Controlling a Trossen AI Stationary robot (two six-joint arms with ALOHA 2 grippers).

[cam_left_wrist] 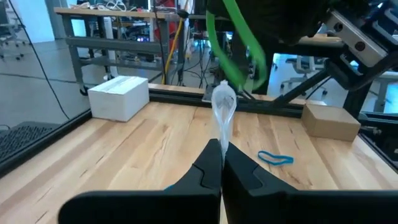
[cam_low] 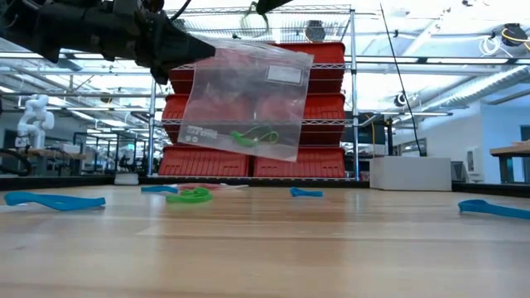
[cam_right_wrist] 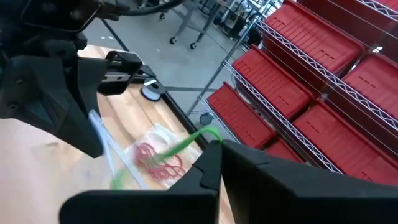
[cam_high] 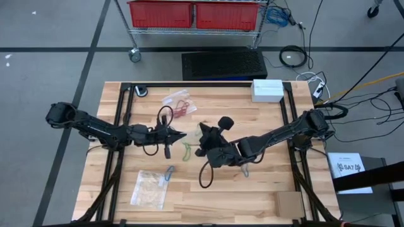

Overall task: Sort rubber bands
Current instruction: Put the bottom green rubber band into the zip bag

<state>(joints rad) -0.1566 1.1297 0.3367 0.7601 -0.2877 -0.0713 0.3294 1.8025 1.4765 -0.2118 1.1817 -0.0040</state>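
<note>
While both arms meet over the middle of the wooden desk point(cam_high: 252, 189), the left gripper point(cam_left_wrist: 221, 163) is clamped shut on the edge of a clear plastic bag point(cam_low: 247, 98), which hangs lifted above the desktop with green rubber bands point(cam_low: 255, 135) lying in its lower part. Seen from the left wrist, the bag's pinched edge rises straight up from between the closed fingers. Facing it from the other side, the right gripper point(cam_right_wrist: 219, 155) is closed on a green rubber band point(cam_right_wrist: 189, 141), a loop that trails out from between its fingertips toward the bag; the low view shows the same loop point(cam_low: 253, 16) dangling just above the bag's top edge.

Loose bands lie scattered on the desk: a green one point(cam_high: 187, 151) near the centre just below the grippers, a blue one point(cam_high: 169, 173) toward the near side, and another blue one point(cam_high: 245, 169) beneath the right arm. Toward the far edge rests a second clear bag point(cam_high: 178, 101) holding red rubber bands point(cam_high: 184, 106), and a third clear bag point(cam_high: 150, 188) lies flat at the near left. At the far right corner stands a white box point(cam_high: 267, 89), while a small cardboard box point(cam_high: 290, 205) sits near the front right. Behind the desk, a wire rack carries red bins point(cam_high: 194, 14).
</note>
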